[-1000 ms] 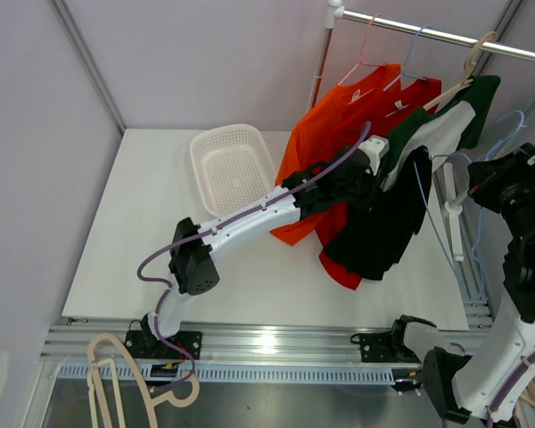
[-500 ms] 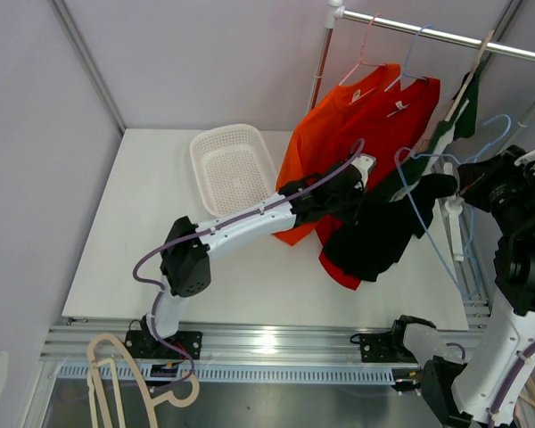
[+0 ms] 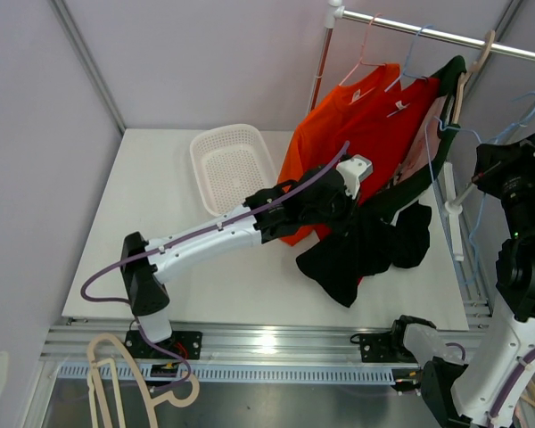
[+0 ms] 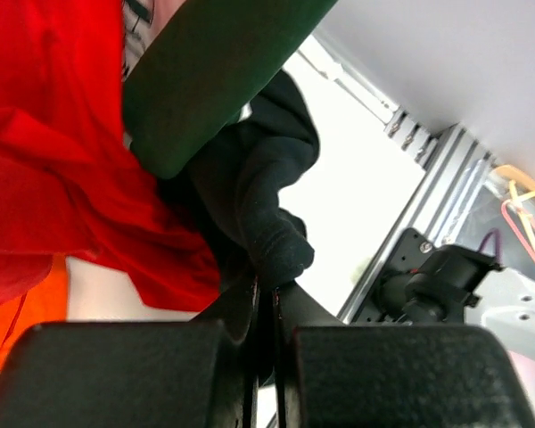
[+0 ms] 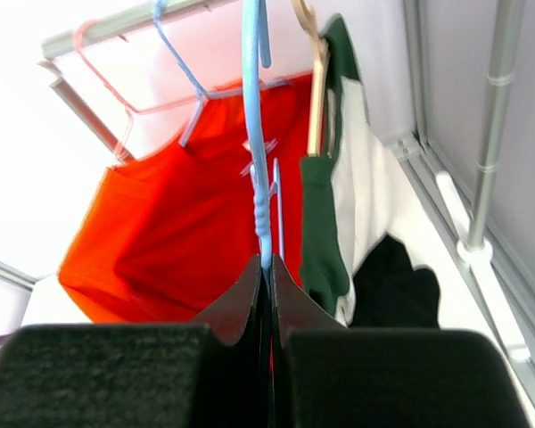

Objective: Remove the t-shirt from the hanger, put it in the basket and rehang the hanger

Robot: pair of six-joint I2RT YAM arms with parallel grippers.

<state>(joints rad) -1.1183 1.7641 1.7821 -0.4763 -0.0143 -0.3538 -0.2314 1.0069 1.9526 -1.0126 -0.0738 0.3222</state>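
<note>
The black t-shirt (image 3: 357,252) hangs bunched over the table, below the hanging clothes. My left gripper (image 3: 349,212) is shut on a fold of it, as the left wrist view shows (image 4: 272,294), with the black cloth (image 4: 259,192) bulging just past the fingertips. My right gripper (image 3: 483,174) is shut on a bare light-blue hanger (image 5: 255,134) and holds it upright at the right side. No black cloth shows on the hanger. The black t-shirt (image 5: 394,283) shows low beyond it.
A rail (image 3: 428,32) at the back right carries an orange shirt (image 3: 330,120), a red shirt (image 3: 401,111) and a green and white shirt (image 3: 446,85) on a wooden hanger. A white basket (image 3: 232,165) stands at the back middle. A wooden hanger (image 3: 116,370) lies off the table's front left.
My left gripper pulled the black t-shirt down and to the left, off the blue hanger. The shirt now hangs from my left gripper over the table. The green shirt swung back up by the rail.
</note>
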